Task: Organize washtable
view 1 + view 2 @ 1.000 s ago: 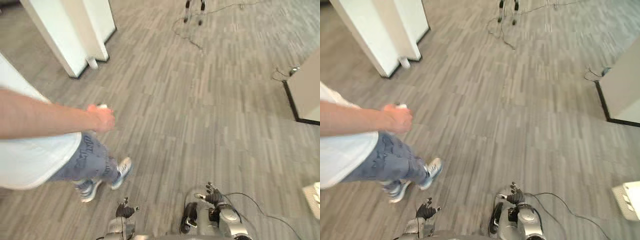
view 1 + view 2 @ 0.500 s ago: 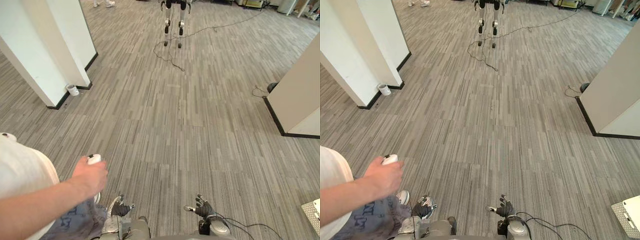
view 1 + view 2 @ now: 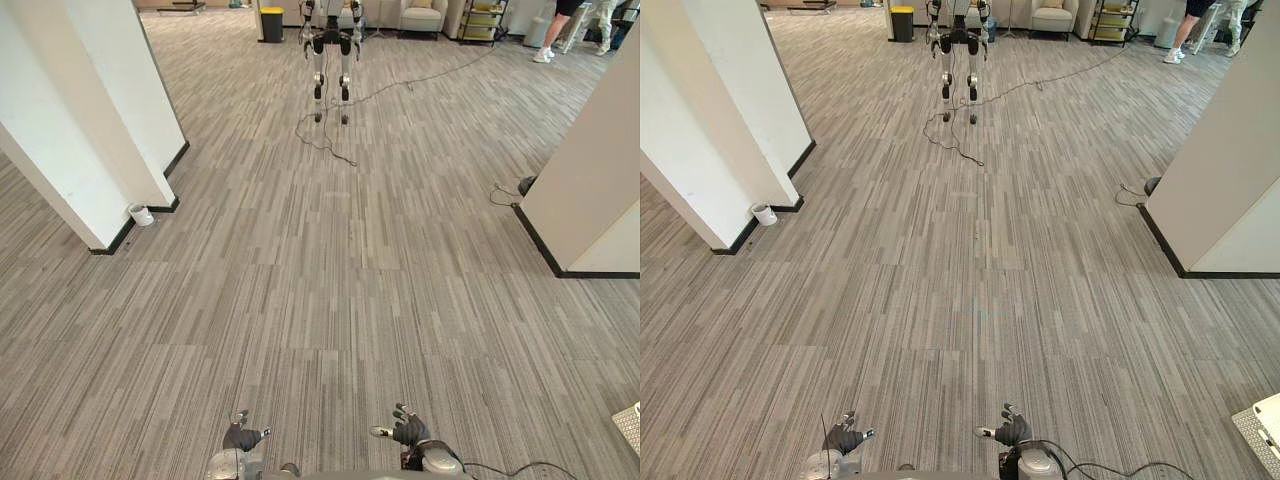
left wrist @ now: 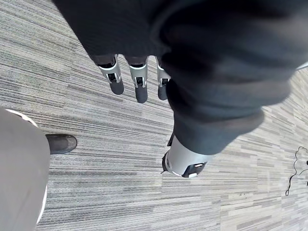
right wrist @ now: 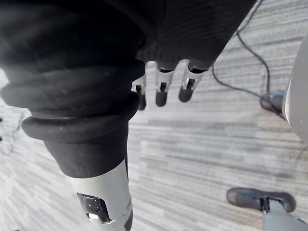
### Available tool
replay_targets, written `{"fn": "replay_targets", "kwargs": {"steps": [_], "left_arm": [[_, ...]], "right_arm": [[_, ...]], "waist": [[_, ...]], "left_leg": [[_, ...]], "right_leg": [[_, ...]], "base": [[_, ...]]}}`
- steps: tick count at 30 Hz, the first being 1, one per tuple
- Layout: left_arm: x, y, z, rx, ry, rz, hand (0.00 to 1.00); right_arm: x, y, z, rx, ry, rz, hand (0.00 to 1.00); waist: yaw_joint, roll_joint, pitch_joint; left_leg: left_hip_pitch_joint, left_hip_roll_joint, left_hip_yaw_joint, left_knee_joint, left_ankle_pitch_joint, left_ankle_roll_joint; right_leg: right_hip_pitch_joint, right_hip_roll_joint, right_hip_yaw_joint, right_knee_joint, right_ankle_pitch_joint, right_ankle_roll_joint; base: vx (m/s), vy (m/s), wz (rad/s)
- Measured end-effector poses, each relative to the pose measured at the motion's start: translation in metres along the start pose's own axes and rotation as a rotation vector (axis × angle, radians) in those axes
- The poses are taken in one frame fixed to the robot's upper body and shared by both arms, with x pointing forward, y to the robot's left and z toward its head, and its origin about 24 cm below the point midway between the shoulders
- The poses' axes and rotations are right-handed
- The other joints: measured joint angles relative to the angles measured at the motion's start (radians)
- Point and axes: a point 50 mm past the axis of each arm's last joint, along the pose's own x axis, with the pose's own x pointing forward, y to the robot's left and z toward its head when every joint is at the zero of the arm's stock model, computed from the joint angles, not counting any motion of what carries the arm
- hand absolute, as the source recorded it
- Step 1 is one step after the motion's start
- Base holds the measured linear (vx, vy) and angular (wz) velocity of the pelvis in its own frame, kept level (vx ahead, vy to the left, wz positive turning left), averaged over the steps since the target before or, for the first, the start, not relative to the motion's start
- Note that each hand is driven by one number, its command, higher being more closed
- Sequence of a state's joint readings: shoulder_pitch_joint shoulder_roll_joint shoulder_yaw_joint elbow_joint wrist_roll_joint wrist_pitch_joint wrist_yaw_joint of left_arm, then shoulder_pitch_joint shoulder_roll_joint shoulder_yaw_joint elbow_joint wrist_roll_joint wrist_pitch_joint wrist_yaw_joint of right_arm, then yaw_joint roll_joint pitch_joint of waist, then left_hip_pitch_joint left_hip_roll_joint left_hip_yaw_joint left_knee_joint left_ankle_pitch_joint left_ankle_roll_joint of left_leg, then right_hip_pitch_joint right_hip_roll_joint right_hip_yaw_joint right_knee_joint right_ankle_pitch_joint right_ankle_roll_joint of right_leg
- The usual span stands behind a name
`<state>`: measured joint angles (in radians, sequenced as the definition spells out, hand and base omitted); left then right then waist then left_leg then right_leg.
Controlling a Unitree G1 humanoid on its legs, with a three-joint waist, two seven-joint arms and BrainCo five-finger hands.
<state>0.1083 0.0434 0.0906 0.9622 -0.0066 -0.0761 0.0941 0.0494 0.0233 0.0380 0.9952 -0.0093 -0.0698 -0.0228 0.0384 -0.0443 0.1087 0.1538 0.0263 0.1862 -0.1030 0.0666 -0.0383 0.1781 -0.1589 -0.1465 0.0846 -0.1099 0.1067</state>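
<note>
1. Left eye view: open carpeted floor (image 3: 330,280) ahead. Left hand (image 3: 240,438) and right hand (image 3: 408,430) low at the near edge, fingers spread loose, holding nothing; they look parked at the robot's sides for standing or walking rather than reaching. No washtable or wash items within reach. White pillar (image 3: 85,110) far left with a small white cup (image 3: 141,214) at its base; beige partition (image 3: 600,180) right; another robot's legs (image 3: 330,60) far centre with a cable trailing on the floor; a person's legs (image 3: 556,30) far right.

2. Right eye view: same scene. A white perforated thing (image 3: 1260,425) shows at the near right edge; cannot tell what it is or if it belongs to the task.

3. Left wrist view: left hand's fingers (image 4: 139,82) straight and apart, thumb out, pointing at bare floor, empty.

4. Right wrist view: right hand's fingers (image 5: 161,89) straight, relaxed, empty, over floor.

Judgement: the task's table is out of view, so how far along the tidying is cannot be settled.
</note>
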Motion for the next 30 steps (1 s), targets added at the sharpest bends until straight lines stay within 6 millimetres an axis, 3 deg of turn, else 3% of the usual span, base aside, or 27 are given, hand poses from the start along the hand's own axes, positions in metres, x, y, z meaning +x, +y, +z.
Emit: {"fn": "replay_targets", "kwargs": {"steps": [6, 9, 10, 11, 12, 14, 15, 16, 17, 20, 23, 24, 25, 26, 27, 28, 29, 30], "left_arm": [[0.001, 0.001, 0.000, -0.021, 0.003, -0.002, 0.00], [0.002, 0.007, 0.000, -0.037, 0.004, 0.005, 0.00], [0.002, 0.008, -0.001, -0.038, 0.009, 0.006, 0.00], [0.002, 0.008, -0.001, -0.031, 0.013, 0.002, 0.00], [0.003, 0.004, 0.000, -0.025, 0.014, -0.011, 0.00], [0.005, -0.001, 0.003, -0.021, 0.014, -0.023, 0.00], [0.005, -0.001, 0.002, -0.004, 0.021, -0.028, 0.00], [0.005, 0.000, 0.003, 0.000, 0.022, -0.026, 0.00], [0.007, 0.002, 0.005, 0.006, 0.021, -0.022, 0.00], [0.008, 0.001, 0.007, 0.009, 0.027, -0.026, 0.00], [0.008, -0.001, 0.006, 0.005, 0.029, -0.028, 0.00], [0.008, -0.001, 0.006, 0.003, 0.030, -0.029, 0.00], [0.008, -0.002, 0.006, 0.000, 0.031, -0.029, 0.00], [0.008, -0.006, 0.005, -0.005, 0.035, -0.038, 0.00], [0.008, -0.009, 0.007, -0.010, 0.031, -0.046, 0.00], [0.007, -0.014, 0.006, -0.043, 0.030, -0.055, 0.00], [0.007, -0.014, 0.006, -0.056, 0.030, -0.054, 0.00], [0.007, -0.014, 0.006, -0.081, 0.029, -0.052, 0.00]], "right_arm": [[0.003, -0.003, 0.002, 0.039, 0.015, -0.012, 0.00], [0.005, -0.008, 0.003, 0.100, 0.029, -0.046, 0.00], [0.004, -0.013, 0.001, 0.134, 0.034, -0.066, 0.00], [0.004, -0.017, 0.000, 0.149, 0.037, -0.079, 0.00], [0.003, -0.027, -0.001, 0.156, 0.036, -0.104, 0.00], [0.005, -0.034, 0.009, 0.155, 0.005, -0.117, 0.00], [0.007, -0.036, 0.017, 0.164, -0.022, -0.120, 0.00], [0.007, -0.035, 0.016, 0.167, -0.021, -0.117, 0.00], [0.007, -0.033, 0.016, 0.171, -0.024, -0.113, 0.00], [0.007, -0.038, 0.021, 0.172, -0.040, -0.122, 0.00], [0.008, -0.039, 0.025, 0.169, -0.048, -0.125, 0.00], [0.008, -0.039, 0.025, 0.169, -0.049, -0.124, 0.00], [0.008, -0.039, 0.023, 0.178, -0.046, -0.128, 0.00], [0.008, -0.044, 0.025, 0.188, -0.051, -0.140, 0.00], [0.008, -0.047, 0.028, 0.196, -0.060, -0.150, 0.00], [0.008, -0.050, 0.028, 0.216, -0.064, -0.164, 0.00], [0.007, -0.051, 0.027, 0.220, -0.061, -0.167, 0.00], [0.006, -0.052, 0.026, 0.225, -0.065, -0.170, 0.00]], "waist": [[0.002, -0.003, 0.006], [0.004, -0.012, 0.013], [0.001, -0.021, 0.014], [0.000, -0.025, 0.015], [-0.002, -0.007, 0.028], [-0.006, 0.016, 0.056], [-0.028, 0.032, 0.070], [-0.029, 0.025, 0.072], [-0.022, 0.013, 0.077], [-0.029, 0.022, 0.086], [-0.046, 0.032, 0.093], [-0.052, 0.033, 0.097], [-0.052, 0.033, 0.098], [-0.052, 0.046, 0.103], [-0.050, 0.066, 0.114], [-0.050, 0.080, 0.123], [-0.051, 0.083, 0.123], [-0.050, 0.096, 0.124]], "left_leg": [[-0.021, 0.002, 0.022, 0.000, -0.002, 0.000], [-0.042, -0.018, 0.045, 0.007, -0.034, 0.012], [-0.038, -0.043, 0.067, 0.008, -0.060, 0.038], [-0.031, -0.054, 0.068, 0.008, -0.075, 0.041], [-0.014, -0.048, 0.059, 0.007, -0.084, 0.035], [0.028, -0.031, 0.058, 0.008, -0.097, 0.054], [0.059, -0.009, 0.054, 0.018, -0.118, 0.070], [0.066, 0.001, 0.052, 0.029, -0.133, 0.071], [0.076, 0.023, 0.049, 0.053, -0.161, 0.066], [0.088, 0.051, 0.046, 0.067, -0.187, 0.057], [0.108, 0.061, 0.014, 0.067, -0.208, 0.028], [0.122, 0.063, -0.005, 0.068, -0.223, 0.004], [0.140, 0.064, -0.031, 0.069, -0.244, -0.024], [0.149, 0.087, -0.048, 0.082, -0.263, -0.044], [0.146, 0.108, -0.053, 0.114, -0.273, -0.058], [0.102, 0.131, -0.062, 0.255, -0.278, -0.067], [0.079, 0.137, -0.064, 0.336, -0.279, -0.069], [0.006, 0.170, -0.072, 0.556, -0.269, -0.080]], "right_leg": [[-0.011, -0.002, -0.012, -0.023, 0.003, 0.008], [-0.050, -0.040, -0.017, 0.001, -0.042, 0.059], [-0.062, -0.071, -0.018, 0.031, -0.058, 0.059], [-0.065, -0.085, -0.021, 0.054, -0.062, 0.056], [-0.120, -0.093, -0.032, 0.214, -0.059, 0.050], [-0.243, -0.105, -0.042, 0.516, 0.018, -0.026], [-0.286, -0.101, -0.050, 0.588, -0.035, -0.027], [-0.301, -0.096, -0.060, 0.593, -0.072, -0.026], [-0.344, -0.077, -0.111, 0.565, -0.110, -0.022], [-0.419, -0.014, -0.155, 0.382, -0.082, -0.023], [-0.419, 0.047, -0.147, 0.126, 0.086, -0.032], [-0.406, 0.067, -0.124, 0.065, 0.139, -0.060], [-0.388, 0.078, -0.089, 0.045, 0.187, -0.098], [-0.377, 0.092, -0.081, 0.083, 0.209, -0.085], [-0.376, 0.101, -0.096, 0.119, 0.184, -0.101], [-0.356, 0.104, -0.118, 0.164, 0.117, -0.118], [-0.333, 0.107, -0.126, 0.161, 0.101, -0.121], [-0.267, 0.128, -0.132, 0.134, 0.078, -0.135]], "base": [[0.00, 0.001, -0.01], [0.04, 0.057, -0.08], [0.14, 0.153, 0.04], [0.20, 0.125, 0.09], [0.17, 0.099, -0.05], [0.10, 0.103, -0.10], [0.17, 0.119, 0.08], [0.30, 0.117, 0.14], [0.31, 0.089, 0.06], [0.30, 0.047, 0.12], [0.43, -0.044, 0.38], [0.59, -0.153, 0.64], [0.61, -0.211, 0.66], [0.49, -0.211, 0.50], [0.44, -0.245, 0.46], [0.32, -0.216, 0.36], [0.42, -0.277, 0.36], [0.43, -0.266, 0.11]]}}
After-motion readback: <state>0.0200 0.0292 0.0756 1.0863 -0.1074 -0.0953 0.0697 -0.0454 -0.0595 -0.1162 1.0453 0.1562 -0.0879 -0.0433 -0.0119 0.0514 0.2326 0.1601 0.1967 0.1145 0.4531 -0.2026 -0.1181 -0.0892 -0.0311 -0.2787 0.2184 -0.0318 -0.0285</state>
